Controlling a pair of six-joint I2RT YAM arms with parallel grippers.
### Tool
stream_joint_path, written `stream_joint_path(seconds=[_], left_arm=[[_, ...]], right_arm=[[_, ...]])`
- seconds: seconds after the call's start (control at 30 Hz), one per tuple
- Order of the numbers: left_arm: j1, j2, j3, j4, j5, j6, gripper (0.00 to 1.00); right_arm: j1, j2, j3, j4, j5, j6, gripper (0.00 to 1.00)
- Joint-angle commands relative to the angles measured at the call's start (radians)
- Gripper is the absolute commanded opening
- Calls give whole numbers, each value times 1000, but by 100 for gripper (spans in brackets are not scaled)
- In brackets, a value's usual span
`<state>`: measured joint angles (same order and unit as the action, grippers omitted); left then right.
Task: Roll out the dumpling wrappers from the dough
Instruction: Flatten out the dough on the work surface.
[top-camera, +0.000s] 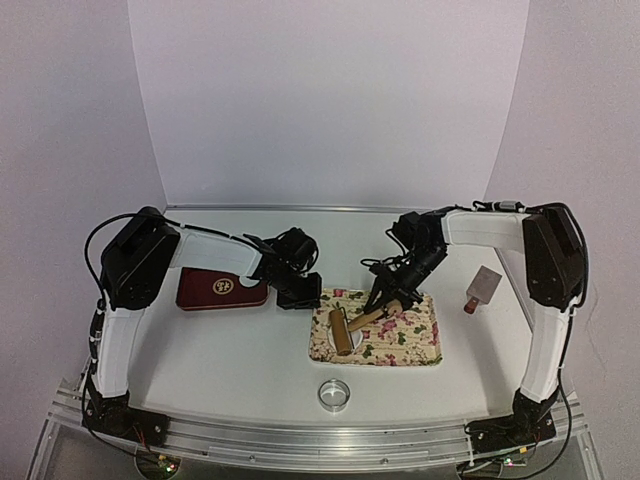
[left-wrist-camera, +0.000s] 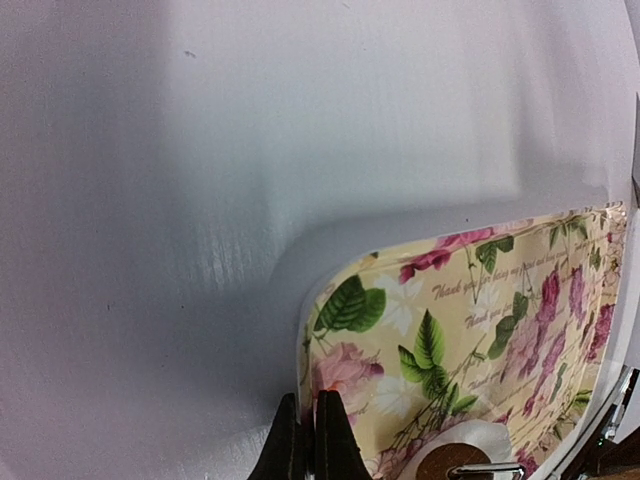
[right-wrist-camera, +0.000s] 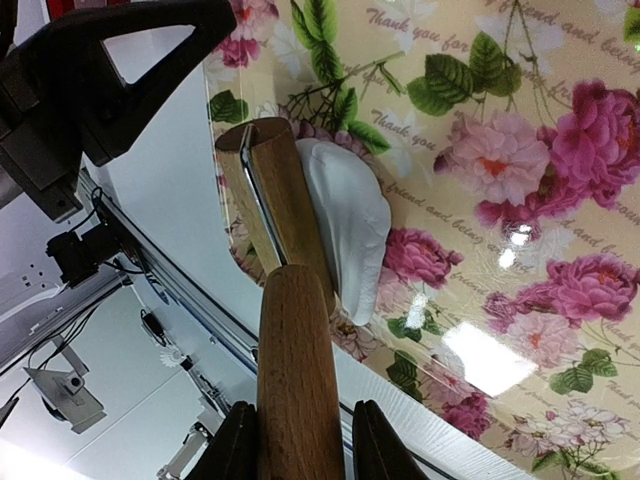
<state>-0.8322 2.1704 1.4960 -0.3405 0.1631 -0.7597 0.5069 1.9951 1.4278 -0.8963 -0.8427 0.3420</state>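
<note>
Right wrist view shows you the right gripper clamped on the brown handle of the wooden rolling pin. Its shiny barrel lies against the soft white dough, a flattened lump which rests on the glossy cream mat printed with pink roses. On this mat you can read "Thank you for" and "friend and being" in thin script. Your left gripper has its fingers closed on the mat's edge, at its rounded corner. The flat dark red case carries a gold mark that is too small to read.
</note>
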Motion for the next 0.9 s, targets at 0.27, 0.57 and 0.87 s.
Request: stream_joint_path(seconds=[0.27, 0.57, 0.87], left_arm=[[28, -14, -63, -87, -58, 3, 0], [38, -28, -84, -87, -64, 0, 0], [43, -44, -106, -80, -71, -8, 0]], right_arm=[[-88, 67, -174, -143, 484, 12, 0], [-111, 65, -201, -125, 476, 5, 0], [-136, 50, -238, -108, 481, 3, 0]])
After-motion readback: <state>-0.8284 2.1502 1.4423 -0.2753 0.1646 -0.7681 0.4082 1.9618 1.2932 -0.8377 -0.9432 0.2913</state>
